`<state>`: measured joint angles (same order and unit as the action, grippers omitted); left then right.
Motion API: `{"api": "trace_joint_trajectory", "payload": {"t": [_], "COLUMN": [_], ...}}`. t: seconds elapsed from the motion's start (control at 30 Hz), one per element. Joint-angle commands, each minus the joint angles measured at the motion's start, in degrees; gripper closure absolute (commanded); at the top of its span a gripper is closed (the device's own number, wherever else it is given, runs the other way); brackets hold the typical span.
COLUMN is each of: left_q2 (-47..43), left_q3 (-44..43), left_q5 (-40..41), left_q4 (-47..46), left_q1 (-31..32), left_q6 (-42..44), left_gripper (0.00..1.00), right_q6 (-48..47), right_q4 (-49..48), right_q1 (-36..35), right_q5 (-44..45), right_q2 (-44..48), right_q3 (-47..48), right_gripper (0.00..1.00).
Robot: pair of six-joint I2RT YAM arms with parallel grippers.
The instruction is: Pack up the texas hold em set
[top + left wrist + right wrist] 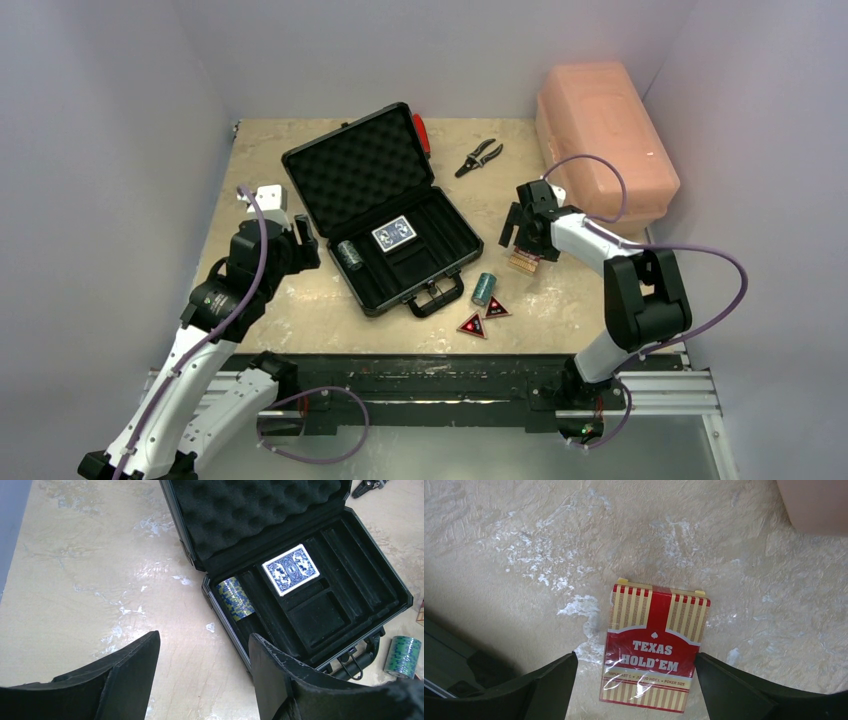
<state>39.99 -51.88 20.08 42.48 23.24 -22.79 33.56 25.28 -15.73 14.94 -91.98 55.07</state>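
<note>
The black briefcase lies open mid-table, foam lid leaning back. Its tray holds a blue card deck and a blue-and-yellow chip roll. A teal roll and two red-black triangles lie on the table by the handle. My right gripper is open and straddles the orange-red deck lying flat on the table; its right finger is close to the deck's edge, its left finger stands apart. My left gripper hangs open and empty beside the case's left edge.
A large pink plastic box stands at the back right, close behind the right arm. Black pliers and a red-handled tool lie behind the case. Grey walls close in the table on three sides.
</note>
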Motion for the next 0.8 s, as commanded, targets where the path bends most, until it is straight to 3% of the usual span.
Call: {"api": "trace_joint_trajectory", "payload": {"t": [0.0,0.5,0.77], "left_q2": [-0.5,-0.3,0.3], "left_q3": [-1.1,-0.7,-1.1], "left_q5": [0.1,6.6,4.0], "left_q4": [-1.2,-0.6,-0.8], "left_q1": [-0.4,-0.4,-0.4], "left_q6": [0.9,-1.5,-0.9], "left_gripper": [0.35,0.35,0.35], "right_q6": [-0.1,0.4,0.5], "right_q4": [1.0,2.3,0.1], "right_q1": [0.1,0.1,0.1], "right_q5": [2.4,5.5,4.5], "right_q2": [0.3,2.6,1.1], "right_q3": [-0.3,-2.0,-2.0], "right_gripper": [0.08,0.07,0.07]}}
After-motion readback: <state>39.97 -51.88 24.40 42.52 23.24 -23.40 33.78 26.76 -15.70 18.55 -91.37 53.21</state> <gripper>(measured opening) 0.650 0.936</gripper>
